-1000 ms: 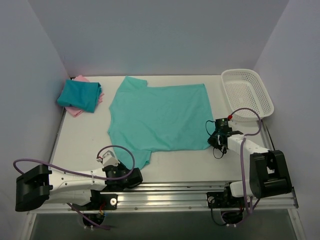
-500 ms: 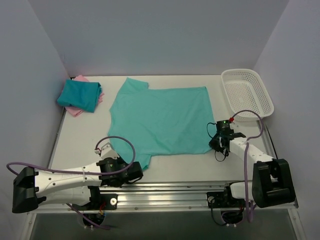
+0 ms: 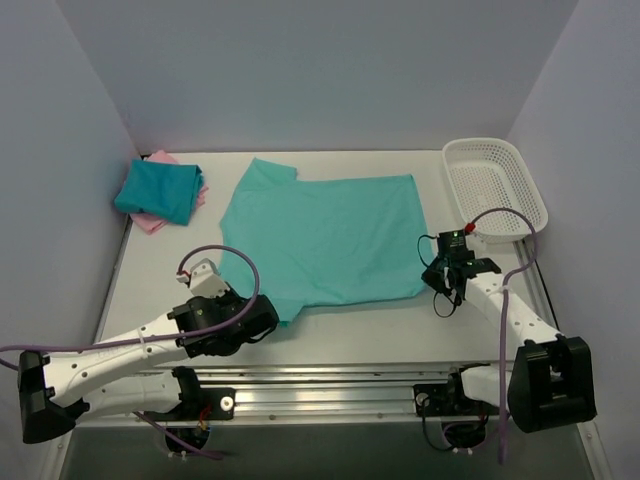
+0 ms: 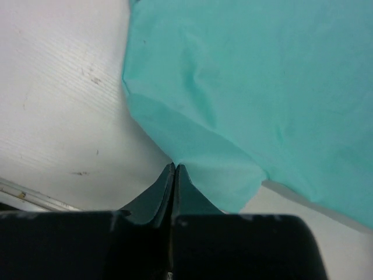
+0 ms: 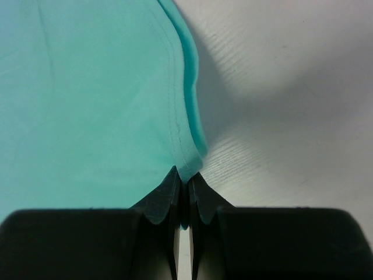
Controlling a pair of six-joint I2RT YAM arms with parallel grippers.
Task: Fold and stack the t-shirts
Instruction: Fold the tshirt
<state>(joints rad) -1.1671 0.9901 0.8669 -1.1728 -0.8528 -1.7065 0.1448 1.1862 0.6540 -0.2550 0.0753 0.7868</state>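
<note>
The light teal-green t-shirt (image 3: 320, 240) lies spread flat in the middle of the table. My left gripper (image 3: 262, 318) is shut on its near left sleeve (image 4: 204, 163), lifted slightly. My right gripper (image 3: 437, 277) is shut on the shirt's near right hem corner (image 5: 189, 157). The darker teal-blue t-shirt (image 3: 158, 190) lies folded on top of the folded pink t-shirt (image 3: 150, 222) at the far left.
A white mesh basket (image 3: 495, 187) stands at the far right. The metal rail (image 3: 330, 380) runs along the near edge. Grey walls close in the table on three sides.
Both grippers have moved up, holding the shirt's near corners. The shirt's near edge has lifted with them.
</note>
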